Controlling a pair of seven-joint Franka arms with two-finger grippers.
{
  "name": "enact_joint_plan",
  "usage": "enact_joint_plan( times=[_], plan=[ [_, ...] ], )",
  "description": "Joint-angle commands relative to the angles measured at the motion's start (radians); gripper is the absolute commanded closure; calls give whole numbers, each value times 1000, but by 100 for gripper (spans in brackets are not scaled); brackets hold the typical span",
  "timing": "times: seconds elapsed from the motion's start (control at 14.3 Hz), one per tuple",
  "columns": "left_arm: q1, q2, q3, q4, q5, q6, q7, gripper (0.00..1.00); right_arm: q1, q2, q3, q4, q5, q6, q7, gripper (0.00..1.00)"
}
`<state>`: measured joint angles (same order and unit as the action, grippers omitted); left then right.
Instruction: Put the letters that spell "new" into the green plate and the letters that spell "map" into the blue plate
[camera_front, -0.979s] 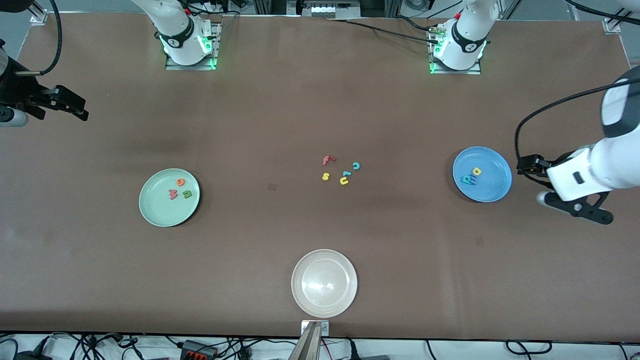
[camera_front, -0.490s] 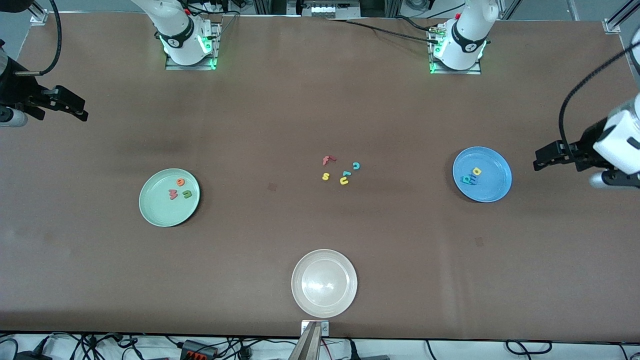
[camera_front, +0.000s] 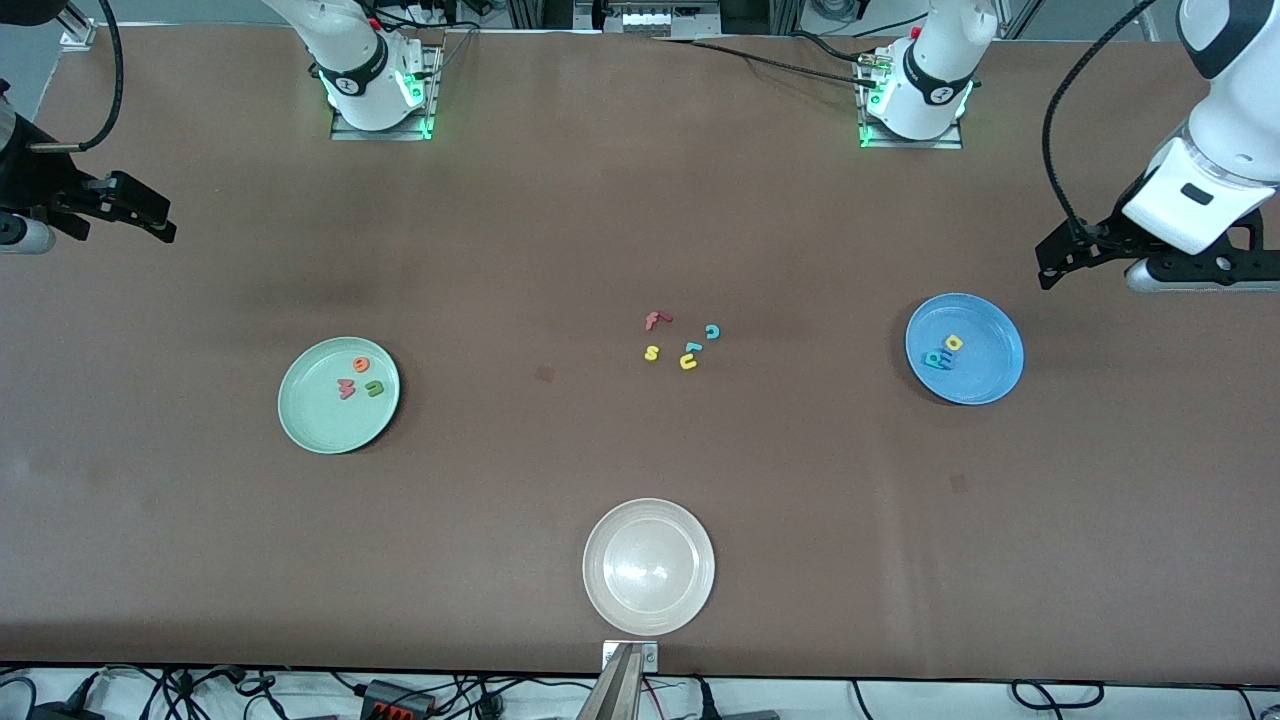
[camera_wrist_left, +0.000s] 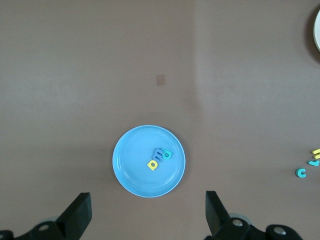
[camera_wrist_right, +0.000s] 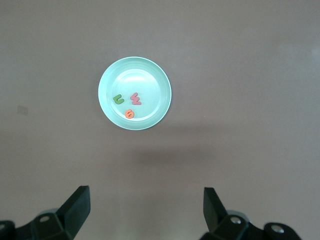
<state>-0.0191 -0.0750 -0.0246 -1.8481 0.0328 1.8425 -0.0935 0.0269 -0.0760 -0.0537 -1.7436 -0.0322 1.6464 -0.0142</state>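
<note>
The green plate (camera_front: 338, 395) is round, pale mint, shallow-rimmed, and lies flat on the brown surface (camera_front: 560, 230) toward the right arm's end; in it lie the dark green "n" (camera_front: 374, 388), the orange "e" (camera_front: 361, 365) and the salmon-red "w" (camera_front: 346, 387), clustered close together but apart from one another; the "e" is farthest from the front camera, the "w" and "n" side by side nearer to it; the long axis of the "w" runs roughly toward and away from the front camera.

The blue plate (camera_front: 964, 348) is bright sky-blue, the same size, flat on the surface toward the left arm's end; in it the blue "m" (camera_wrist_left: 159, 152) and the teal stem letter (camera_wrist_left: 166, 155) touch or overlap, and the yellow stem letter (camera_front: 954, 343) lies just beside them; which way the stems point I cannot tell.

Between the two plates, near mid-surface, lie the red "f" (camera_front: 655, 320), yellow "s" (camera_front: 651, 352), teal "c" (camera_front: 712, 331), yellow "u" (camera_front: 688, 362) and another teal piece (camera_front: 692, 348); a whitish plate (camera_front: 648, 566) sits near the surface edge closest to the front camera, well apart from everything.

Both plates have open surface all round.

Left end effector (camera_wrist_left: 150, 212): fingers spread wide, holding nothing, over bare surface just beside the blue plate; right end effector (camera_wrist_right: 147, 210): fingers spread wide, holding nothing, over bare surface well apart from the green plate, near the end edge.
</note>
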Motion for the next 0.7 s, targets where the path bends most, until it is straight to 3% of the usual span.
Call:
enact_joint_plan(
  times=[0.0,0.63],
  plan=[
    [13,3,-2,-10,-22,17,30,0,-4,-10,3,-5,-15,3,-9,0],
    [10,1,-26,13,-16,-34,58,0,-4,-16,3,-7,-17,0,-10,0]
  ],
)
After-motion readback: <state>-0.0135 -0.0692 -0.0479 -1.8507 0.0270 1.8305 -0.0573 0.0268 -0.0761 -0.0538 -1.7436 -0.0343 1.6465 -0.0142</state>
